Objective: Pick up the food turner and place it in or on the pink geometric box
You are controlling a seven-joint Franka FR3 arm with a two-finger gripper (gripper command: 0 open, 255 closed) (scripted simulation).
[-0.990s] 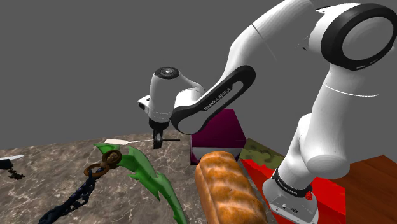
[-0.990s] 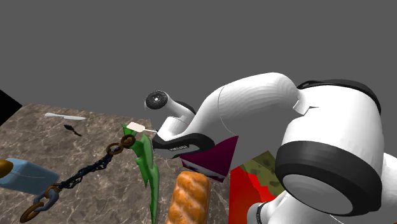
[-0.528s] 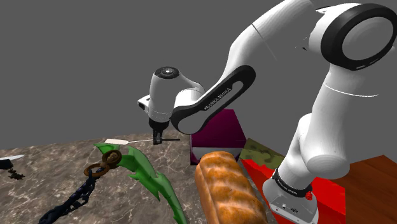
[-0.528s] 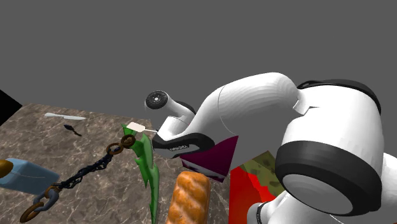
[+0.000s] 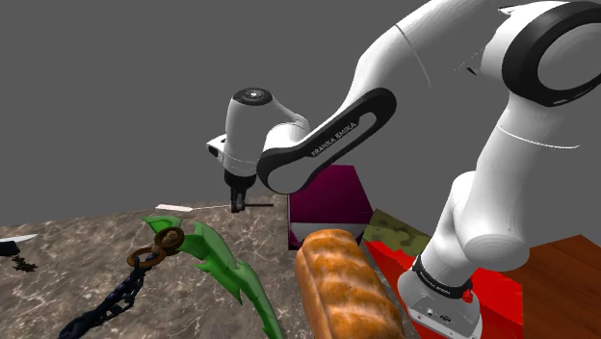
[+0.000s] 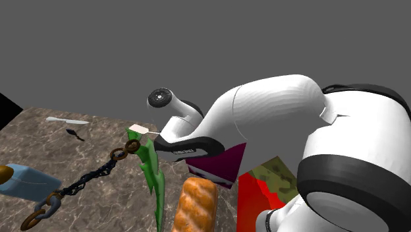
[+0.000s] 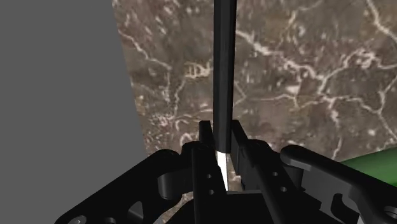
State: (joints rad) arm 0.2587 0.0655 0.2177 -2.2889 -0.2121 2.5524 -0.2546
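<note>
The food turner [image 5: 175,207] has a small white blade, a thin shaft and a dark handle. It hangs level just above the marble top. My gripper [image 5: 237,203] is shut on its handle, with the blade pointing to the shoulder view's left. In the wrist view the black handle [image 7: 224,70] runs straight out from between my clasping fingers [image 7: 221,130]. The pink geometric box [image 5: 328,199] is a deep magenta block right behind the gripper, toward the stand. The second exterior view shows the blade [image 6: 139,129] and the box [image 6: 228,162] under my forearm.
A green jagged object [image 5: 227,271], a rusty dark chain [image 5: 116,299] and a bread loaf [image 5: 343,285] lie in front of the gripper. A knife [image 6: 66,120] lies far off on the marble, and a blue thing [image 6: 27,182] nearer. The red stand [image 5: 492,290] is at lower right.
The fingers closed on the turner's handle, then the hand rose a little, lifting the turner off the marble top.
</note>
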